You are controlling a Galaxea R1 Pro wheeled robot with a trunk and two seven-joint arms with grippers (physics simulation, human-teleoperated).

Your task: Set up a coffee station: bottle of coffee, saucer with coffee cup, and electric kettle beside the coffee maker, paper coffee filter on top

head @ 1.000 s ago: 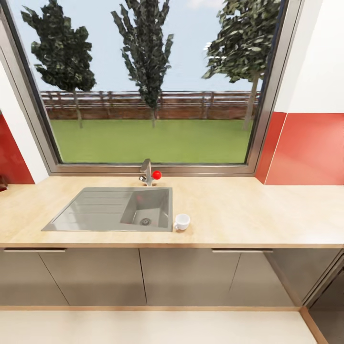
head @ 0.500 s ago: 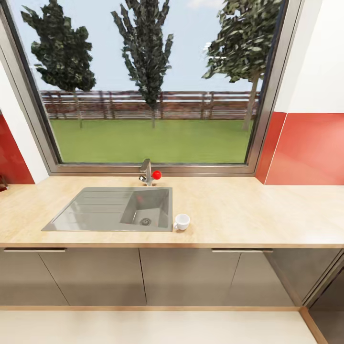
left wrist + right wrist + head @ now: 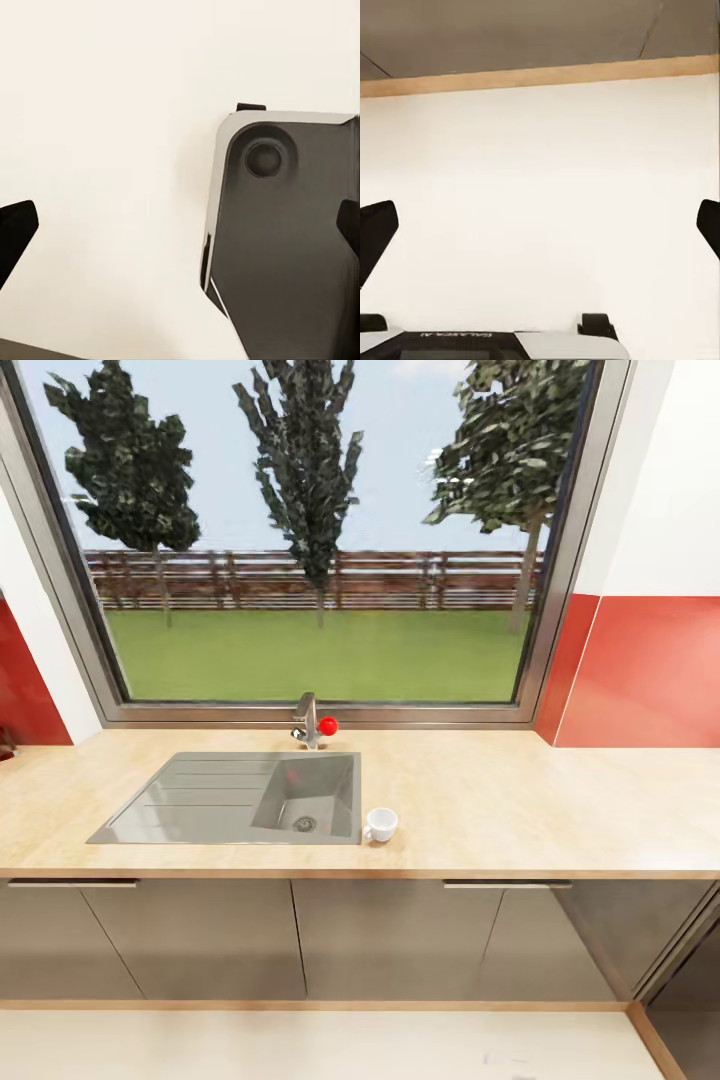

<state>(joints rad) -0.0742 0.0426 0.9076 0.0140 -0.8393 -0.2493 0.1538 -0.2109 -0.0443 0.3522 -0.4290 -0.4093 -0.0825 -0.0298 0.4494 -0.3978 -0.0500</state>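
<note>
One coffee cup (image 3: 380, 824) sitting on tabletop (image 3: 520, 810) beside sink (image 3: 235, 800); both wrist views showing fingers (image 3: 16, 232) spread, empty. Approaching squarely, grasping cup rim, avoiding handle.

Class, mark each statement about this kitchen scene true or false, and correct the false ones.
1. The coffee cup stands on the kitchen countertop just beside the sink. True.
2. The coffee cup sits on a saucer. False: it rests directly on the countertop.
3. The faucet has a red knob. True.
4. The cup is inside the sink basin. False: it stands outside it, past the sink's right edge in the head view.
5. The left gripper is shut on the cup. False: its fingertips stand wide apart with nothing between them, over pale floor.
6. The right gripper is open. True.
</note>
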